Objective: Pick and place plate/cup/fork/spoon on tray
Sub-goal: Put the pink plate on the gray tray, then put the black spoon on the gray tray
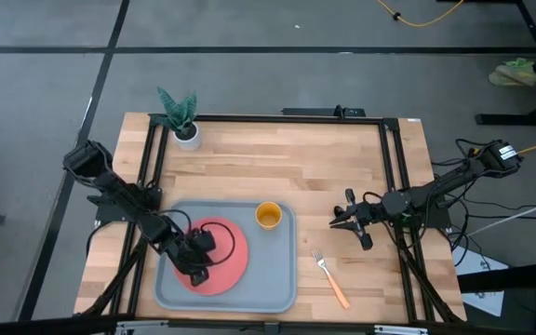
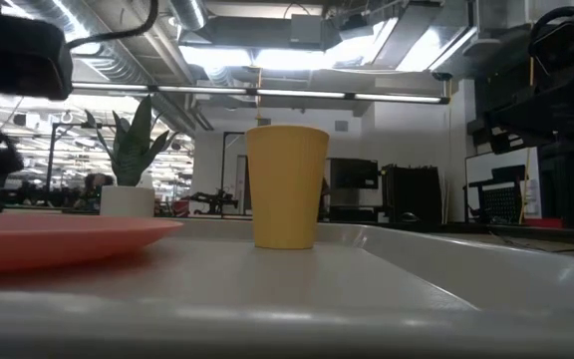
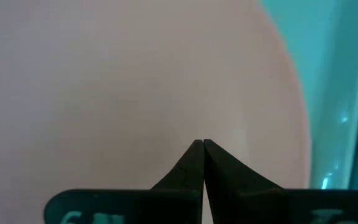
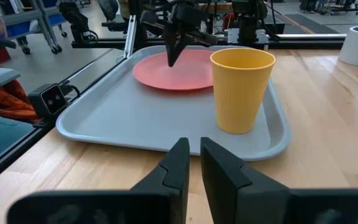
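Plate, flat, round and pink-red [image 1: 223,256], lies on the large grey rectangular tray with the raised rim [image 1: 282,279], filling its seven o'clock half in the high view, and the left gripper [image 1: 197,273] is right down over it, poised above the plate's middle. Through the left wrist view the two dark fingertips [image 3: 194,152] are pressed together to a point with nothing between them, the pink plate surface [image 3: 135,81] spread directly beneath and beyond them; whether they touch it cannot be told. Up at the tray's one o'clock corner stands the small yellow-orange cup [image 1: 268,216], upright, apart from the plate. Off the tray, on the bare wooden table [image 1: 277,158] toward four o'clock, lies the slim fork with silver tines and a long orange handle [image 1: 330,279]. The right gripper [image 1: 346,221] hovers over the table at three o'clock of the tray, its fingers [image 4: 179,163] nearly together and empty, the cup [image 4: 242,90] straight ahead of them. A white pot with a green plant [image 1: 182,116] sits at eleven o'clock.
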